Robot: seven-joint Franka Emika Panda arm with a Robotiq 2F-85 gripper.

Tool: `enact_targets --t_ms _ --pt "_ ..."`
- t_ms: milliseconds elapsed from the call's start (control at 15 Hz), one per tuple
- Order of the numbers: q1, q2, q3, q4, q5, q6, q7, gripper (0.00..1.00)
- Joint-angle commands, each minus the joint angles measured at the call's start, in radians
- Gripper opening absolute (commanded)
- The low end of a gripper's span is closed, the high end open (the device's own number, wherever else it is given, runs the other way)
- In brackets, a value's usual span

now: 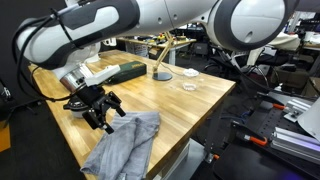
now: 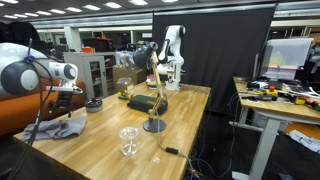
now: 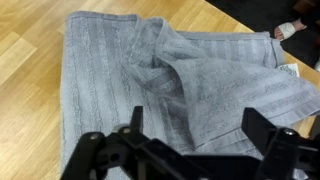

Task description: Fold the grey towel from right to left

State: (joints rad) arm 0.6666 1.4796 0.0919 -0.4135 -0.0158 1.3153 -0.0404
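Grey towel [image 3: 110, 80], ribbed, rumpled, loosely doubled

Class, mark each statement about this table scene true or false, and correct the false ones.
1. The gripper is open and holds nothing. True.
2. The grey towel lies flat and smooth. False: it is rumpled, with a flap folded over its middle.
3. The towel rests on a wooden table. True.
4. The clear glass stands on the towel. False: it stands on bare wood, apart from the towel.
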Motion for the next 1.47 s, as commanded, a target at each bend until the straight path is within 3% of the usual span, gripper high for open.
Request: enact_targets --t_ms 0,600,1400 --pt "-0.027 0.0 0.026 -0.028 0.024 0.046 -0.047 1.0" --pt "-0.025 0.001 0.047 -0.068 0.02 0.065 -0.138 1.0" --pt "-0.028 -0.001 0.051 -0.073 0.02 0.132 -0.107 1.0"
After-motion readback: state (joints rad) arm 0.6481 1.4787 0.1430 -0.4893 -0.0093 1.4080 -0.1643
